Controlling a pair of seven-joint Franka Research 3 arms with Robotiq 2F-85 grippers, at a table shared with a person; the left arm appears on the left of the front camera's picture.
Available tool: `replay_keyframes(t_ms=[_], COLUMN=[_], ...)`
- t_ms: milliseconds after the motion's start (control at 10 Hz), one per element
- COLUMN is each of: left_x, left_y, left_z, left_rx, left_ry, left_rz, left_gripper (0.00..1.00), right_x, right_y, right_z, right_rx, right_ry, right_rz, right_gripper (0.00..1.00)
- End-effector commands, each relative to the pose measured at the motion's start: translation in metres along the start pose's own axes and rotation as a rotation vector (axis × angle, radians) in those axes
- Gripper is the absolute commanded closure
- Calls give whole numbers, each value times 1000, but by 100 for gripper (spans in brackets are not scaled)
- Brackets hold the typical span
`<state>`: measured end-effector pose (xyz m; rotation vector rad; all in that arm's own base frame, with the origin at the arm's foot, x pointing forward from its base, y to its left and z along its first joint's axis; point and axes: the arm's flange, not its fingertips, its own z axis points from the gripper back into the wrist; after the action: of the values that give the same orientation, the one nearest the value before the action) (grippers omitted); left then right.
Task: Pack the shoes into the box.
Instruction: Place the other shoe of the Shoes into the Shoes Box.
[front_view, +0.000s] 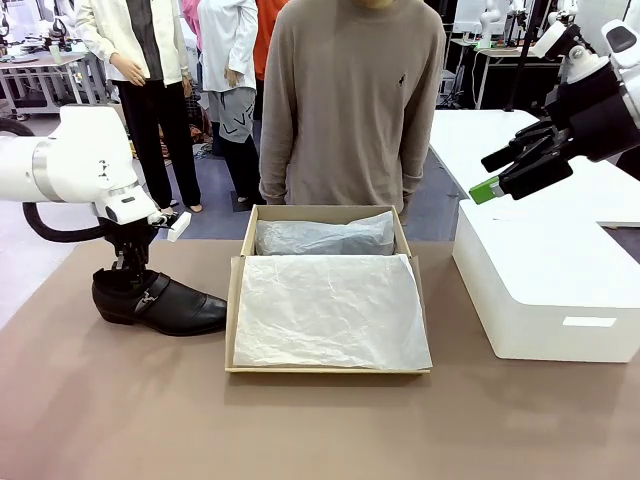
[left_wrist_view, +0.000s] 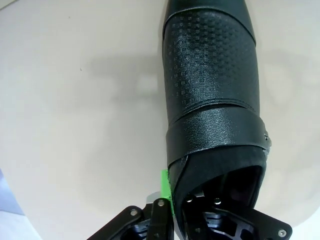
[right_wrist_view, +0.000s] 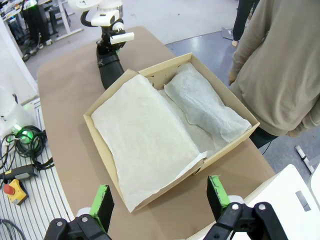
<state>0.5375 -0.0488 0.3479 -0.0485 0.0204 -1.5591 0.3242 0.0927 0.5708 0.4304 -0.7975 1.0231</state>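
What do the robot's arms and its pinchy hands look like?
Both arms are smooth, rounded and white. The left arm has a grey band, and a thick black cable loops under it. The right arm turns black near its wrist. The left end effector and right end effector are black, each with two fingers tipped with bright green pads.
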Motion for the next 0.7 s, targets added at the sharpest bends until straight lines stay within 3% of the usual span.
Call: replay_keyframes(t_ms=[0,300,600], left_x=[-3,-6,-18], left_y=[-2,-2,5], left_z=[4,21,67], left_rx=[2,8,-1], left_ry=[9,-4,-30], left_rz=[-24,28,96], left_gripper=[100,100,100], right_x=[1,1,1], right_y=[-2,-2,-2], right_z=[0,0,0], right_rx=[12,12,12], right_ry=[-21,-21,-21], right_rz=[8,8,8], right_gripper=[0,0,0])
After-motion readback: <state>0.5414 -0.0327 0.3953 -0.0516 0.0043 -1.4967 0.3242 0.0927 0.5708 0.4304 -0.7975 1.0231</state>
